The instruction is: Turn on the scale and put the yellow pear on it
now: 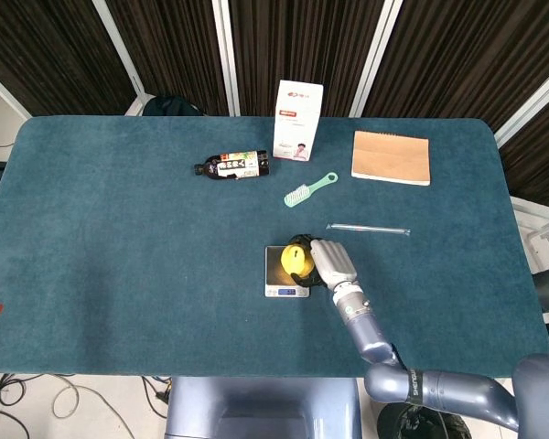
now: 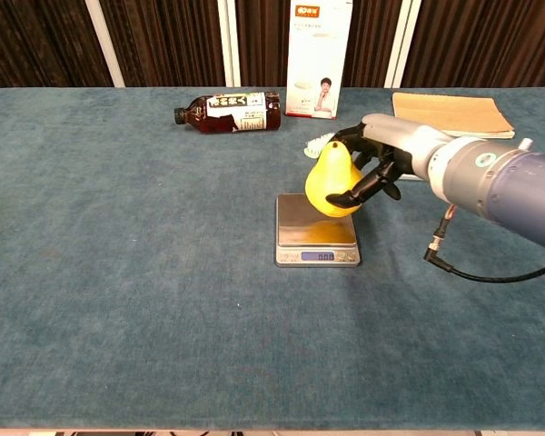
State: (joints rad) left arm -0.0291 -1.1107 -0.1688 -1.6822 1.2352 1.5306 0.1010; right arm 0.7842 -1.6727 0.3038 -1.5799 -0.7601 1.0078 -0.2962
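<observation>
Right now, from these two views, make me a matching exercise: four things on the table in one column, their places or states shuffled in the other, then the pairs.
Things:
1. yellow pear
2. bottle
3. notebook
4. scale

Places or states:
A. lying on its side
B. flat near the far right edge
C. held in the right hand
D. display lit, under the pear

Pairs: 1-C, 2-A, 3-B, 4-D

The worktop (image 2: 118, 300) has a matt, slightly rough teal cloth cover, the scale (image 2: 316, 241) shows a brushed metal plate, the yellow pear (image 2: 331, 184) looks smooth and glossy, and the hand (image 2: 374, 162) seems dark plastic.
</observation>
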